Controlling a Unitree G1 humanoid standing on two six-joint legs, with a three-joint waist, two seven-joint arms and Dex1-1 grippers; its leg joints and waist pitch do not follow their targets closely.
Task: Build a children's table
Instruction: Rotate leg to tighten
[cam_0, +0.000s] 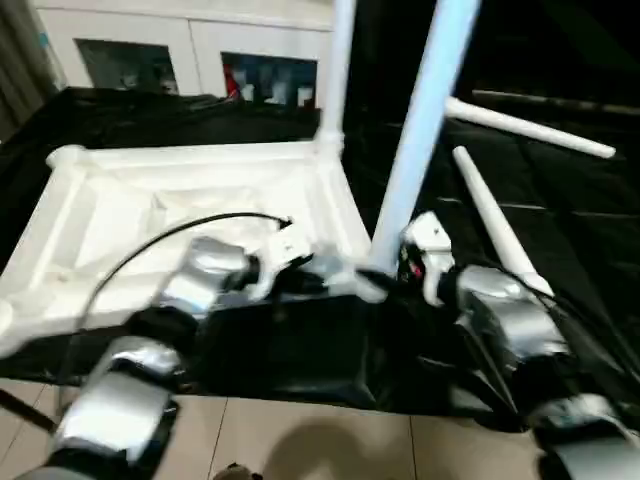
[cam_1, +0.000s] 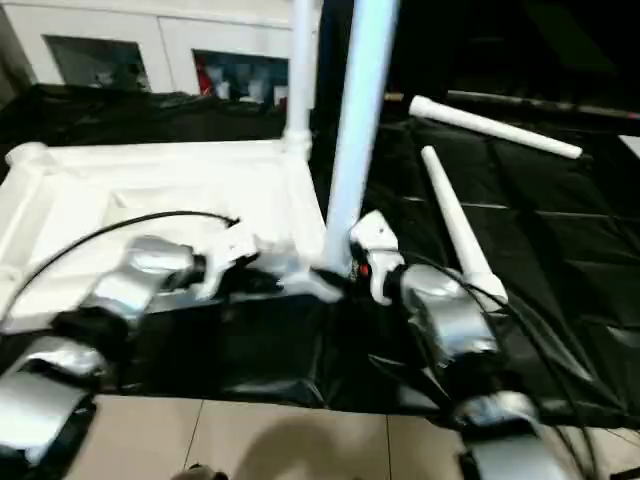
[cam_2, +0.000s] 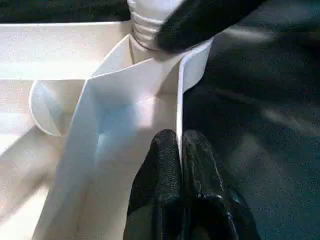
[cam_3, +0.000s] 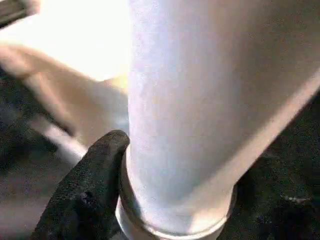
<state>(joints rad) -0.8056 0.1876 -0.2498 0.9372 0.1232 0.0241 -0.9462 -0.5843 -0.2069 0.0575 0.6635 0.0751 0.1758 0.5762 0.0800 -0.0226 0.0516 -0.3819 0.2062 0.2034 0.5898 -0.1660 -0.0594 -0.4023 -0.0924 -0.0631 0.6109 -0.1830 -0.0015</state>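
1. Children's table top (cam_0: 190, 215) is lying upside down, ribs up, on the black sheet (cam_0: 560, 240) that is covering the work table, toward the sheet's left side, with one leg (cam_0: 335, 70) already standing in its far right corner socket.
2. A second leg (cam_0: 425, 120) is standing nearly upright at the top's near right corner, its threaded foot sitting in the corner socket (cam_2: 150, 35); my guess is the step in hand is seating and turning this leg home.
3. The right gripper (cam_3: 150, 210) is working low on that leg with its jaws set apart around the base; one black finger (cam_3: 87, 195) is pressing against the collar, and I cannot tell whether the other side is gripping.
4. The left gripper (cam_2: 180, 170) is bracing the top, its jaws pressed together on the thin side wall (cam_2: 179, 105) just beside the socket.
5. To do this well, the leg is needing to stay square to the socket, since it is leaning slightly; a tilted start would likely cross the ribbed threads.
6. The left arm's pinch is needing to hold the top still, or the whole top could spin along with the leg.
7. Two spare legs (cam_0: 500, 225) are lying well apart on the sheet's far right side, one (cam_0: 530, 128) behind the other.
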